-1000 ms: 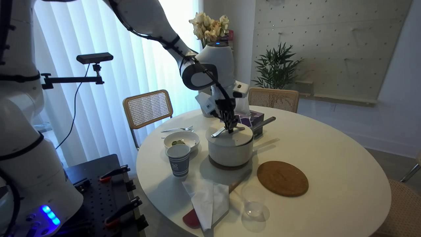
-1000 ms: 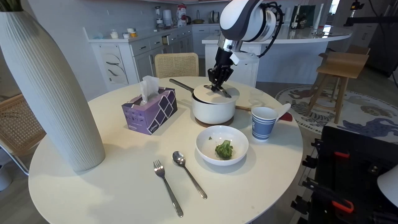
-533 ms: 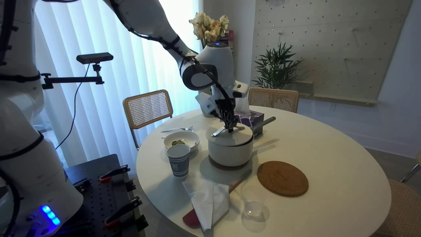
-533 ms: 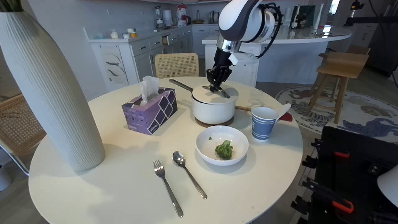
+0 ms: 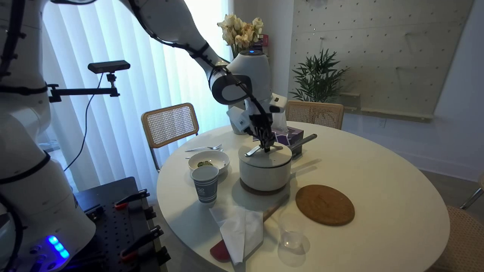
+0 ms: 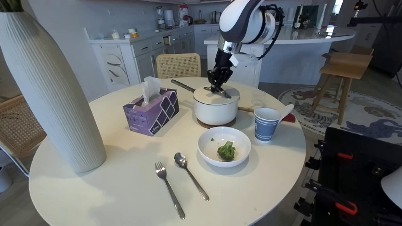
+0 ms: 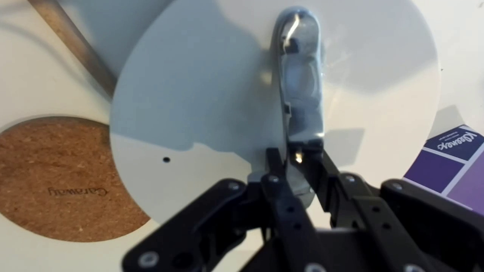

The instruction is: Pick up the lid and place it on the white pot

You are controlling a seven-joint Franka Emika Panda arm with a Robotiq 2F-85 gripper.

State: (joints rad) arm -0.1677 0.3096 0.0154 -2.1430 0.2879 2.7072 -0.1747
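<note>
The pale round lid [image 5: 257,161] lies over the opening of the white pot [image 5: 264,178], close to level with its rim. In an exterior view, the lid [image 6: 205,96] covers the pot [image 6: 215,113], with a thin dark line between them. My gripper [image 5: 267,149] is above the lid's centre, with its fingers on either side of the shiny metal handle [image 7: 300,83]. In the wrist view, the gripper [image 7: 297,158] looks shut on the handle. The lid [image 7: 204,94] fills the middle there and hides the pot.
The pot's dark handle [image 5: 304,141] points towards the tissue box [image 6: 141,117]. A white bowl [image 6: 205,153] with broccoli and a paper cup [image 6: 263,125] stand close by. A cork mat [image 5: 325,205], a clear cup [image 5: 291,239] and a tall vase [image 6: 62,103] are also on the table.
The lid and gripper have shifted slightly, rightward in one exterior view and leftward in the other. The lid has levelled and the dark gap under its edge has narrowed.
</note>
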